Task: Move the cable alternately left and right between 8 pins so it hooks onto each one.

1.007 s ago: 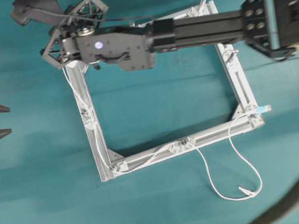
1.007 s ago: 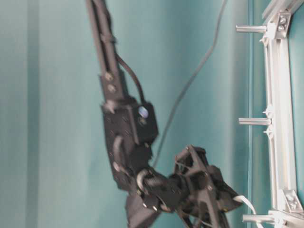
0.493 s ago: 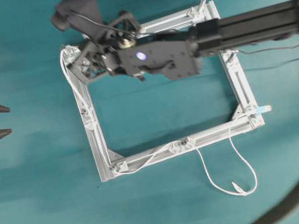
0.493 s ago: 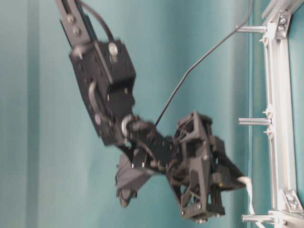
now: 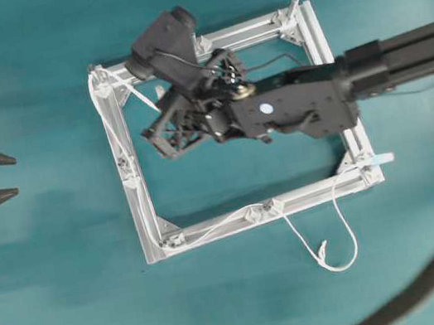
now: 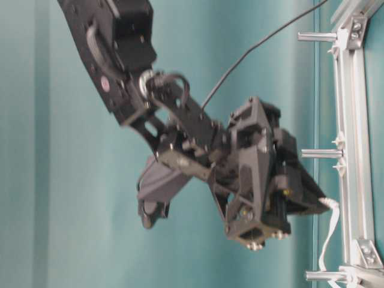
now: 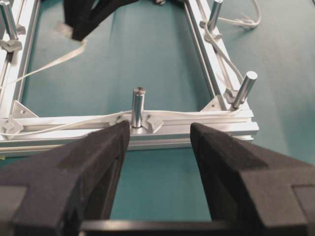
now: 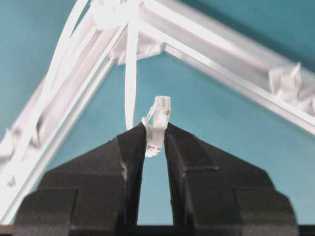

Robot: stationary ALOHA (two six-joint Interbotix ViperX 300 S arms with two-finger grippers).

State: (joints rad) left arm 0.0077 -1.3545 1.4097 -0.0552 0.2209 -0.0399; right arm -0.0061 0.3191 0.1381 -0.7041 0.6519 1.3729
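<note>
Overhead view: my right gripper [image 5: 160,115] is hanging inside the square frame [image 5: 144,217], gripping the cable [image 5: 125,82], which is running from the frame's top-left corner down its left side, along the bottom rail and looping onto the table. Table-level view: the cable [image 6: 327,231] is stretching from my fingertips to the frame [image 6: 351,120]. Left wrist view: my left gripper [image 7: 160,135] is standing wide, holding nothing, before a pin [image 7: 138,106]. Right wrist view: my fingers [image 8: 132,142] are pinching the cable's connector [image 8: 157,125].
</note>
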